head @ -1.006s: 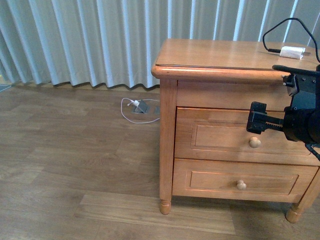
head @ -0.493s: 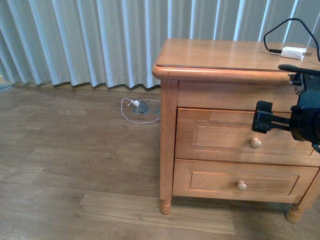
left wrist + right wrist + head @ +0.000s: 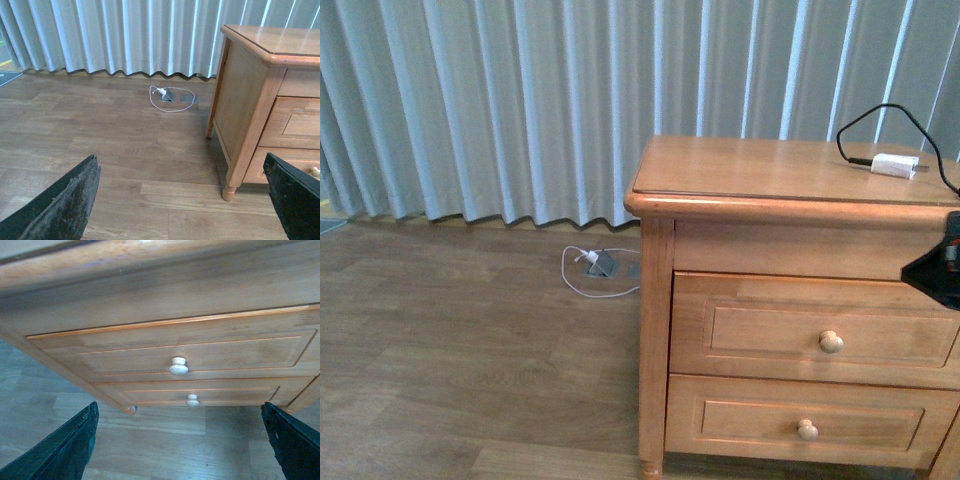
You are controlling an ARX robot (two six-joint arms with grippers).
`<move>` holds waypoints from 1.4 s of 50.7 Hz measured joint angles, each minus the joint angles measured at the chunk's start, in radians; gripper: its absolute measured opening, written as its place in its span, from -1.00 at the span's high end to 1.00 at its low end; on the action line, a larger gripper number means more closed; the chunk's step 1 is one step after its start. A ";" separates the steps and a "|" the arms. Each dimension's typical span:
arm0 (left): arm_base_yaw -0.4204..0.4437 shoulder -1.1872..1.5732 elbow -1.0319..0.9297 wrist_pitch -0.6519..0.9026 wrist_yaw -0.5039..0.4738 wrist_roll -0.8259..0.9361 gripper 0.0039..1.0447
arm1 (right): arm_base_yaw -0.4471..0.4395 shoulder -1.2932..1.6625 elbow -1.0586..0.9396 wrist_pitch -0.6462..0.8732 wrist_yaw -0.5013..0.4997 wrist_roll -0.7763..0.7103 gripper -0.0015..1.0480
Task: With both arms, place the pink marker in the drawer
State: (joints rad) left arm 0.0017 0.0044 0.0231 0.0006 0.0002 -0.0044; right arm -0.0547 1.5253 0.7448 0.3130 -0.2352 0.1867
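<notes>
Two drawers sit shut in the nightstand (image 3: 790, 200) at the right of the front view: the upper drawer (image 3: 815, 330), honey-coloured with a recessed panel and one small round knob (image 3: 831, 341), and the matching lower drawer (image 3: 810, 422) beneath it. No brand, label or writing can be read anywhere.

On the top, at the upper right, lies a white charger plug (image 3: 897, 165) with a black cable (image 3: 875, 115). The pink marker shows in no view.

At the right edge, only a black sliver of the right arm (image 3: 942, 270) appears. In its wrist view the right gripper (image 3: 180, 440) is spread wide and empty, facing the upper drawer. The left gripper (image 3: 185, 200) is likewise wide apart, holding nothing, above the wooden floor (image 3: 100, 145).
</notes>
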 joint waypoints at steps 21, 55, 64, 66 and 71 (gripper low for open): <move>0.000 0.000 0.000 0.000 0.000 0.000 -0.89 | -0.188 -0.771 -0.212 -0.486 -0.304 -0.051 -0.84; 0.000 0.000 0.000 0.000 0.000 0.000 -0.89 | -0.100 -1.162 -0.561 -0.147 0.089 -0.176 0.56; 0.000 0.000 0.000 0.000 0.000 0.000 -0.89 | 0.024 -1.229 -0.615 -0.148 0.225 -0.183 0.97; 0.000 0.000 0.000 0.000 0.000 0.000 -0.89 | 0.042 -1.242 -0.626 -0.150 0.226 -0.183 0.97; 0.000 0.000 0.000 0.000 0.000 0.000 -0.89 | 0.050 -1.267 -0.647 -0.154 0.231 -0.183 0.97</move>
State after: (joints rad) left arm 0.0017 0.0044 0.0231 0.0006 -0.0002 -0.0044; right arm -0.0044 0.2584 0.0978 0.1593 -0.0044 0.0036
